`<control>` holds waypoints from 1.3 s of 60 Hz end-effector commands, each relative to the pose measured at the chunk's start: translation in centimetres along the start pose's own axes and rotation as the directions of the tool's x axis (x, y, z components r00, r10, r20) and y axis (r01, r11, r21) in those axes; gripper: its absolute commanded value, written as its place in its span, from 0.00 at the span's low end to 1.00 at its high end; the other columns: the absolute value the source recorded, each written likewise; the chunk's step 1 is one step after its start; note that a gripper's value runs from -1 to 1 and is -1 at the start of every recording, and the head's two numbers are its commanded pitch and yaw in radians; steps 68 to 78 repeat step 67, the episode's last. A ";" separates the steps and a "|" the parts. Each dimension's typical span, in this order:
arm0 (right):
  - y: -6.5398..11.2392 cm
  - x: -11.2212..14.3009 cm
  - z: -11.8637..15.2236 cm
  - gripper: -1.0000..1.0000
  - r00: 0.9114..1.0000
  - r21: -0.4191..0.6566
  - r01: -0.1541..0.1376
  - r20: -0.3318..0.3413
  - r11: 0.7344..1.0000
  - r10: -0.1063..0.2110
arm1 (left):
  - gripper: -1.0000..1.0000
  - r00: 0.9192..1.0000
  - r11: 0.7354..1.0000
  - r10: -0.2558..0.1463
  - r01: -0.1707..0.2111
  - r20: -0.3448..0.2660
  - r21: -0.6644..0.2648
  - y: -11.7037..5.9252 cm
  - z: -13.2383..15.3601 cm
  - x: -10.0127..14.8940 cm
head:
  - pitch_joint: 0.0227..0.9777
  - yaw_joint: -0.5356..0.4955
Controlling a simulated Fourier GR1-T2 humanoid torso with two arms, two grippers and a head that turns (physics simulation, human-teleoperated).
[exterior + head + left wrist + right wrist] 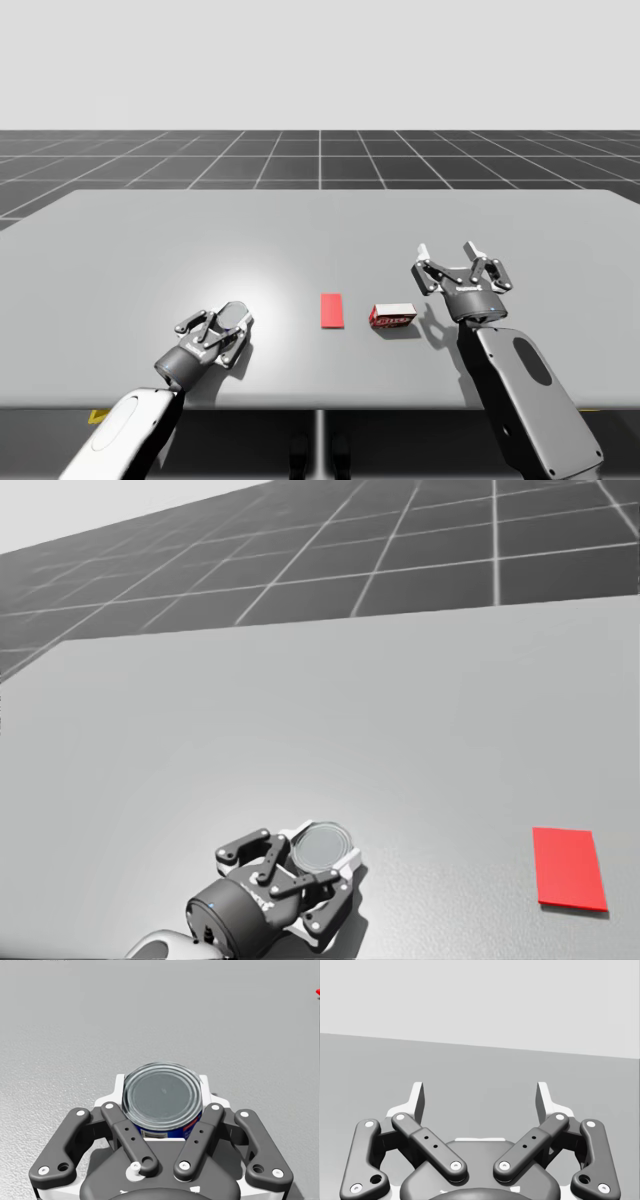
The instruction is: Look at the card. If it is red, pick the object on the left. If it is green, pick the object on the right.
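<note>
A red card [331, 310] [570, 868] lies flat at mid-table. To its left stands a silver-topped can with a blue label [234, 316] [321, 846] [162, 1097], upright between the white fingertips of my left gripper [228, 325] [318, 860] [161, 1085], which is shut on it from both sides. I cannot tell whether the can is off the table. Right of the card lies a small red box [393, 317]. My right gripper [445, 250] [480, 1097] hovers open behind and to the right of the box, with nothing between its fingers.
The grey table [150, 250] stretches wide and bare behind the objects and toward both sides. Its front edge runs just below my arms. A dark grid floor lies beyond the far edge.
</note>
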 end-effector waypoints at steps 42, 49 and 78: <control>-0.4 0.0 -0.1 0.00 1.000 -0.007 0.001 0.002 1.000 -0.001 | 1.00 0.977 0.988 -0.136 0.147 0.162 -0.057 0.9 3.0 9.5 | 0.46 0.88; -0.4 0.0 -0.1 0.00 1.000 -0.008 -0.002 0.003 1.000 0.002 | 1.00 0.965 0.984 -0.167 0.177 0.202 -0.033 1.3 3.2 11.9 | 0.45 0.88; -0.7 0.1 -0.1 0.00 1.000 -0.016 0.030 0.006 0.999 -0.030 | 1.00 0.898 0.961 -0.275 0.265 0.344 0.075 0.9 4.3 19.6 | 0.44 0.88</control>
